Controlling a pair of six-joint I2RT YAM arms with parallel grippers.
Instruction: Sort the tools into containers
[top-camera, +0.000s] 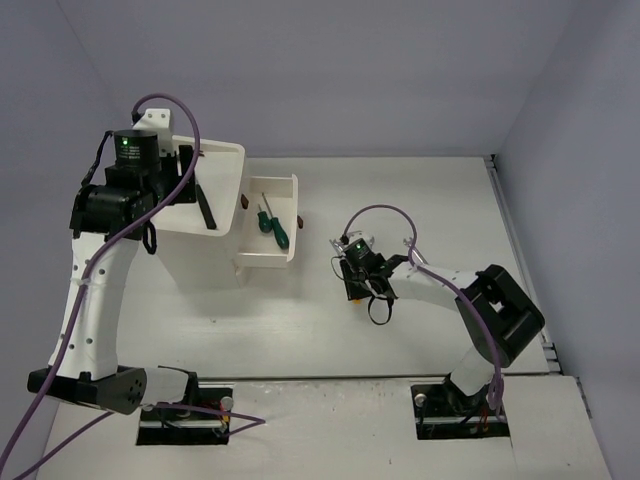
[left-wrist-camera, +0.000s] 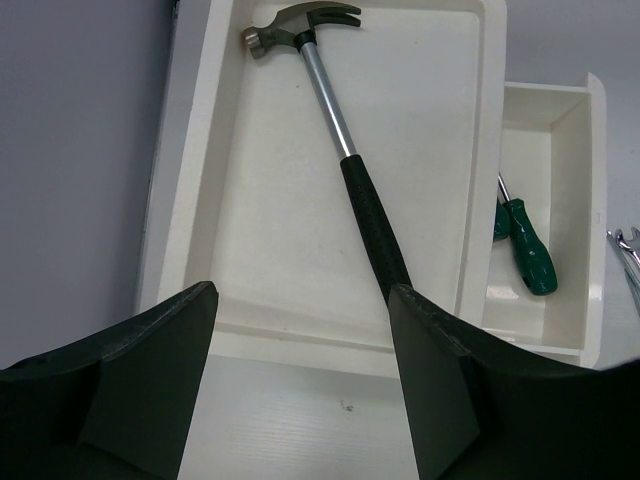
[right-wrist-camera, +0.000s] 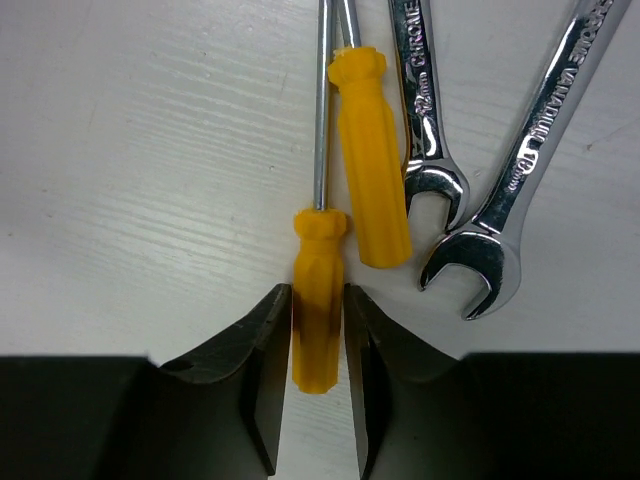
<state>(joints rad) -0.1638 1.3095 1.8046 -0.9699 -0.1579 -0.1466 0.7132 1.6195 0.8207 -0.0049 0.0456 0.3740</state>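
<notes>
Pinching yellow screwdriver (right-wrist-camera: 320, 240) handle — right claw (right-wrist-camera: 316, 305); left claw (left-wrist-camera: 300, 300) part open, empty, above hammer (left-wrist-camera: 335, 120).

Top view: high above cabinet (top-camera: 222, 185), facing down. Left wrist: close over same cabinet. Right wrist: closest, bench (right-wrist-camera: 150, 150) right of cabinet.
</notes>
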